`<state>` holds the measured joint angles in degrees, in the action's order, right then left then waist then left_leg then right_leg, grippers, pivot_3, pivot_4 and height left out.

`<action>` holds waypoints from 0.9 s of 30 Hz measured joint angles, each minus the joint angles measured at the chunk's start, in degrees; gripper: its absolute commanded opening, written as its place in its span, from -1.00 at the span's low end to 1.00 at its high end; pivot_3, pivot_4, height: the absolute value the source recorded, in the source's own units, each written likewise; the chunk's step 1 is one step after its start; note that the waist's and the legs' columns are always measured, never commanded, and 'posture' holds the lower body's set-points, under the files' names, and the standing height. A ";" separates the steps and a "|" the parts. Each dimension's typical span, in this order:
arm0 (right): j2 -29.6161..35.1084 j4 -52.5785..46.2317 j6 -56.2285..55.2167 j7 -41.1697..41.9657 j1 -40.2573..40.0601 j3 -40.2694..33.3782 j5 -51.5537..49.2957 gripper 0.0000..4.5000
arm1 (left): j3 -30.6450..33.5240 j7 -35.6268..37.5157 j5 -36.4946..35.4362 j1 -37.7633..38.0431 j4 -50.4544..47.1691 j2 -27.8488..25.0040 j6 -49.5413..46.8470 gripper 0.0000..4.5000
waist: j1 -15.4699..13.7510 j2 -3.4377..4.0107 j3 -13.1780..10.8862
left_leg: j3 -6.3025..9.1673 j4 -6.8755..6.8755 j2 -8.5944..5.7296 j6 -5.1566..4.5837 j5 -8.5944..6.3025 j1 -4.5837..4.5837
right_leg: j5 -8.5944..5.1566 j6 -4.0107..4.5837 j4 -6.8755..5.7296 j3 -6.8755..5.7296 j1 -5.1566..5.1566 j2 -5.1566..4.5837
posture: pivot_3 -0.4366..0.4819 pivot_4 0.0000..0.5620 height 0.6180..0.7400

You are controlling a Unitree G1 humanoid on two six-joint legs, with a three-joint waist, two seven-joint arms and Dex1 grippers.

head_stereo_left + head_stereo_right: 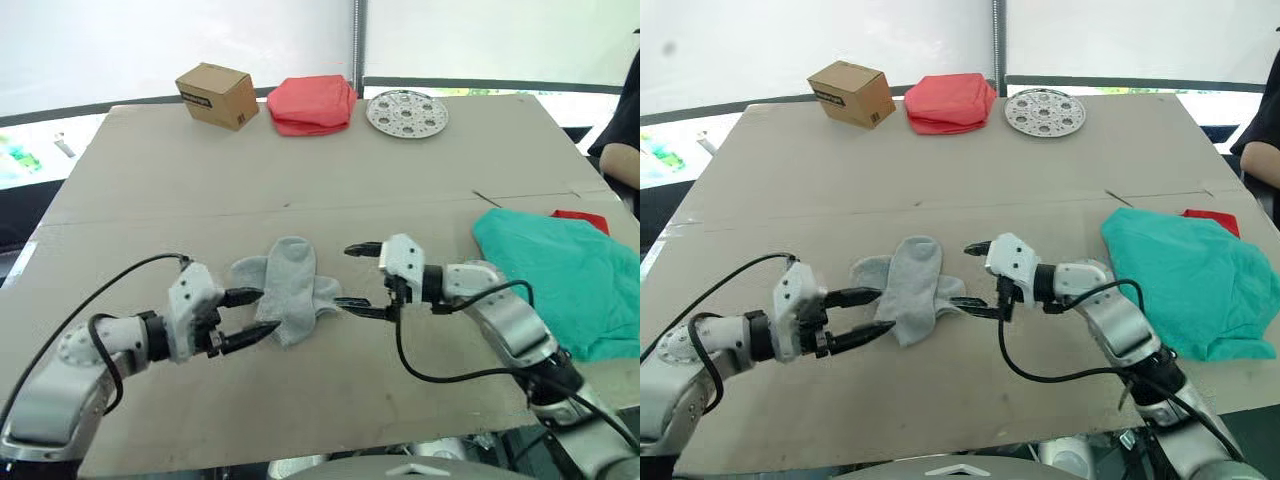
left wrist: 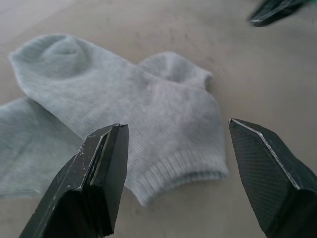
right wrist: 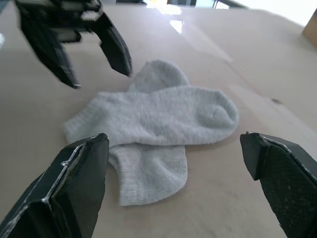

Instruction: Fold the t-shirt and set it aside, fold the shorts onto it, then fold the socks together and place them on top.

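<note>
With both your left gripper [image 1: 243,318] and right gripper [image 1: 353,280] spread wide, holding nothing, flanking the crossed socks [image 1: 286,288], you're on the sock step: square them, then carry them onto the shorts [image 1: 560,280] covering the t-shirt [image 1: 582,217] beyond.

A robot test lab is showing itself here: a cardboard-covered table [image 1: 330,180] is standing before white screens [image 1: 180,40], with unrelated props, a cardboard box [image 1: 216,95] at eleven o'clock and a perforated metal disc [image 1: 406,112] at one, sitting along its far edge.
</note>
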<state>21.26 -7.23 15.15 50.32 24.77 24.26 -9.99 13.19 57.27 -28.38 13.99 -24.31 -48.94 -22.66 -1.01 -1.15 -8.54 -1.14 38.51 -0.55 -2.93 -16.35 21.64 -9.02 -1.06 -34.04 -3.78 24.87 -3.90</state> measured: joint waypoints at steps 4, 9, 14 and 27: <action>-2.10 6.24 -2.33 0.98 1.25 2.40 2.89 1.00 | -1.49 -1.32 3.95 0.77 0.02 1.03 3.30 0.54 | 0.31 0.00 0.00 | -0.02 -0.01 0.00 0.00 0.00 0.01 | 0.00 0.00 0.02 -0.03 0.01 0.04 | -0.05 -0.47 1.00; -3.68 11.99 -4.12 2.98 3.39 3.59 4.57 0.27 | -4.73 -3.72 7.67 0.14 0.65 2.45 4.28 -0.15 | 0.37 0.02 -0.01 | -0.04 -0.01 0.01 -0.20 -0.11 -0.03 | 0.00 -0.02 0.00 -0.01 0.01 0.11 | -0.05 -0.47 1.00; -5.06 15.95 -5.42 3.74 4.50 4.22 5.88 -0.84 | -7.06 -5.06 8.10 0.09 0.66 3.49 2.26 -1.00 | 0.36 0.02 -0.01 | -0.03 -0.01 0.03 -0.19 -0.10 -0.03 | 0.01 -0.02 -0.01 0.00 0.01 0.13 | -0.05 -0.47 1.00; -3.77 14.99 -4.20 4.82 4.31 1.31 4.66 -0.96 | 0.53 -10.27 -6.88 -1.61 -2.23 8.38 -11.46 -1.00 | 0.46 0.01 0.00 | -0.01 0.00 0.04 -0.01 0.00 -0.04 | 0.01 -0.02 -0.03 0.00 0.00 0.13 | -0.05 -0.47 1.00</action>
<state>17.49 7.76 10.96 55.14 29.08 25.57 -5.34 13.72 47.00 -35.26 12.38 -26.54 -40.56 -34.12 -0.55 -1.14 -8.54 -1.14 38.51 -0.52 -2.93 -16.35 21.60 -9.01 -1.08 -34.07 -3.78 24.87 -3.77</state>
